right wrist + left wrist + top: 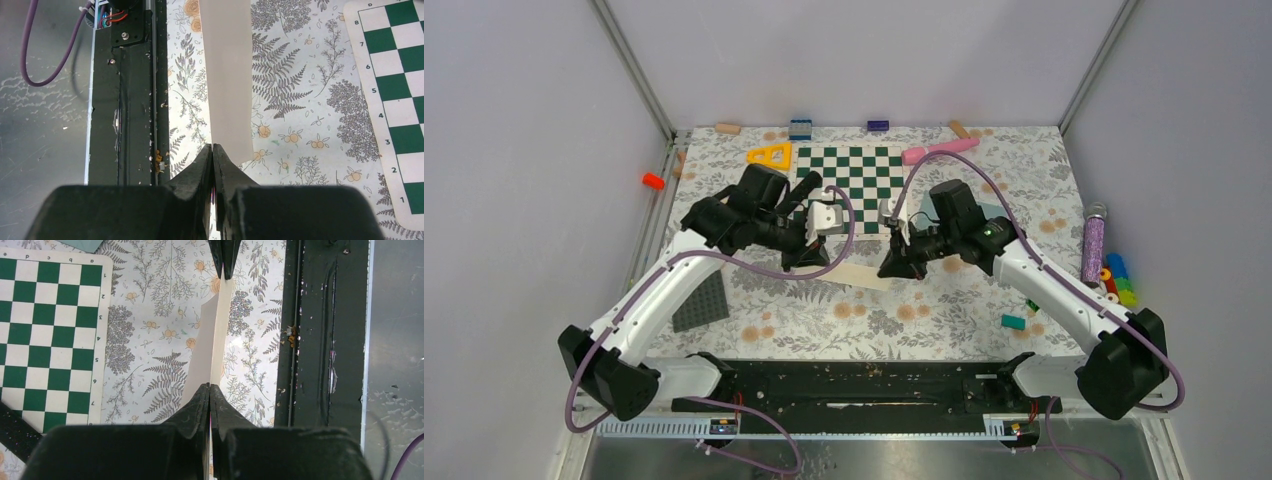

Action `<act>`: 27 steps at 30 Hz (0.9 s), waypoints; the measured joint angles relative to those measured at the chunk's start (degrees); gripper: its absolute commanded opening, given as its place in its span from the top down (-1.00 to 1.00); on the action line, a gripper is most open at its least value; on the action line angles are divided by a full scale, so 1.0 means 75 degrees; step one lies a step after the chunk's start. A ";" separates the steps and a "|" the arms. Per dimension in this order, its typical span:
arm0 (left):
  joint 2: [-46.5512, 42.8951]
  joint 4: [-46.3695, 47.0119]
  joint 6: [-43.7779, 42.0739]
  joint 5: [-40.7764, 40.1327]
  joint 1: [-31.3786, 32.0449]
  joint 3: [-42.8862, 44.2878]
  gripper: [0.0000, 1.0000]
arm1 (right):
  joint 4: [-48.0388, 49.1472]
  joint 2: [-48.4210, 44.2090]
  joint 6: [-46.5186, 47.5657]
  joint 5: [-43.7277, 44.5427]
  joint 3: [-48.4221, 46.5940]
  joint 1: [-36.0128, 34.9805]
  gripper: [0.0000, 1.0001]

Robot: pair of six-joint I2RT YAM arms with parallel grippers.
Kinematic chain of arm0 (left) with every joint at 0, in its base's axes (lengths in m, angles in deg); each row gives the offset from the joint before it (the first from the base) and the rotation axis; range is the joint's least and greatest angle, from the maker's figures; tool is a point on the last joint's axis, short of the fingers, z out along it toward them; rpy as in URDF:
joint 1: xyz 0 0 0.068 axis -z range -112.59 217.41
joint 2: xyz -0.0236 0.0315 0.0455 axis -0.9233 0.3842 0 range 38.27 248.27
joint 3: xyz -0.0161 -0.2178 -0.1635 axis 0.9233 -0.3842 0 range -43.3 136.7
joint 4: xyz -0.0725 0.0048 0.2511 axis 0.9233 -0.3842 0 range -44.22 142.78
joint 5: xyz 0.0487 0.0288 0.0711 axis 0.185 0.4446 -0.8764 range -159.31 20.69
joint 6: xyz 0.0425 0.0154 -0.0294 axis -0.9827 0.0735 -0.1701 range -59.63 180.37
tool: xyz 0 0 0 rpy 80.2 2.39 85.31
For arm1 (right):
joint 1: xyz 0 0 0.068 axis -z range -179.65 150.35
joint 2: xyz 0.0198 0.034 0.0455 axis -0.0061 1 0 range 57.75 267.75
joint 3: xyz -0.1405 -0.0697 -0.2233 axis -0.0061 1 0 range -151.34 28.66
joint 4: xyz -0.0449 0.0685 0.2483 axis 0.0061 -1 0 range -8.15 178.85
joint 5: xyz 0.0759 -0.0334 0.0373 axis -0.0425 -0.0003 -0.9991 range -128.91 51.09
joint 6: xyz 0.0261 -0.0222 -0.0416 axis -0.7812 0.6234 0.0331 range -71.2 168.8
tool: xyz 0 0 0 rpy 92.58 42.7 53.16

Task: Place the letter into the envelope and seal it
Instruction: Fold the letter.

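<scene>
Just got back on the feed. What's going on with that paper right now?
Both claws are shut on the letter. The left claw pinches one end and the right claw the other, so the letter spans between them over the floral table, just in front of the chessboard. It is not in the envelope yet; that lies apart, past the board's corner.

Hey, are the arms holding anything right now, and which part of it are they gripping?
Both hold the letter. The left gripper pinches one end and the right gripper pinches the opposite end, with the sheet spanning between them.
</scene>
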 measured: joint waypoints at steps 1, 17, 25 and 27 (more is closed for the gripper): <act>-0.0026 -0.0017 -0.0023 -0.0003 -0.0017 0.0000 1.00 | 0.0012 -0.0009 0.0000 -0.0015 0.0000 0.0026 0.85; -0.0437 -0.0641 -0.0341 -0.0175 -0.0364 0.0105 1.00 | -0.0035 -0.0198 -0.0017 -0.0169 0.0015 0.0466 0.39; -0.0431 -0.0714 -0.0347 -0.0152 -0.0364 0.0105 1.00 | -0.0111 -0.0490 -0.0172 -0.0574 0.0015 0.0595 -0.35; -0.0370 -0.0711 -0.0344 -0.0102 -0.0361 0.0102 1.00 | -0.0114 -0.0571 -0.0236 -0.0801 0.0015 0.0595 -0.44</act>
